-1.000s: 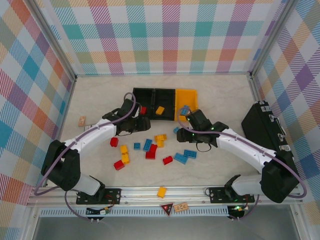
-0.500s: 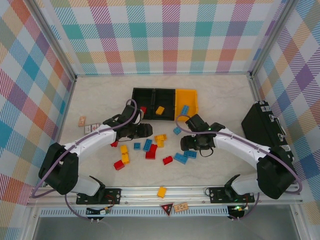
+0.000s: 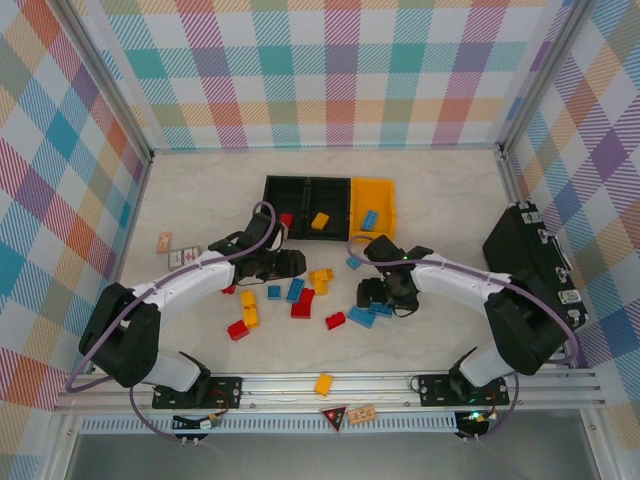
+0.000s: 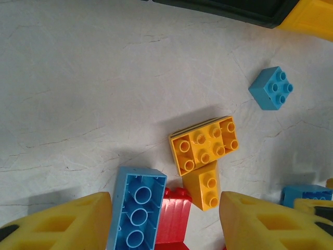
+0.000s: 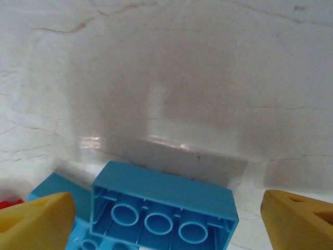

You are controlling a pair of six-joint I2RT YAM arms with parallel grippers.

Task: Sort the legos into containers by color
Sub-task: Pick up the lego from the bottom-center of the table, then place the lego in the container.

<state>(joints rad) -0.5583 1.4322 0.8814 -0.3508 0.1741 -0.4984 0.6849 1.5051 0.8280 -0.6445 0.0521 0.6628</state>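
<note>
R gripper [image 3: 377, 296] is hovering over the loose blue legos [image 3: 362, 317] near the middle of the surface [image 3: 440, 200], fingers apart, nothing between them. A sec ago it was higher up, near the yellow-orange bin [image 3: 386, 192] of the containers [image 3: 306, 183], carrying nothing. A blue brick [image 3: 369, 220] is already lying inside that bin, so one blue is sorted & the arm is coming back for another. In the right wrist view its yellow fingers [image 5: 36, 219] are sitting either side of an upturned blue brick [image 5: 164, 208], not touching it. That's prob. the next pick.

L gripper [image 3: 292, 262] is shifting too. It was closer to the left black bin [image 3: 272, 186], where a red brick [image 3: 287, 218] is lying, & is now sitting back over the loose pile. Its fingers [image 4: 57, 224] are also apart & holding nothing. Between them are lying a 2nd upturned blue brick [image 4: 136, 208] & a red one [image 4: 174, 221], w/ two yellow-orange bricks [image 4: 205, 146] just beyond. Can't tell which it's going for.

Middle black bin [image 3: 330, 186] is holding one yellow-orange brick [image 3: 320, 221]. Most legos are still lying loose, so sorting is looking early: both arms are between drop & next grab.
</note>
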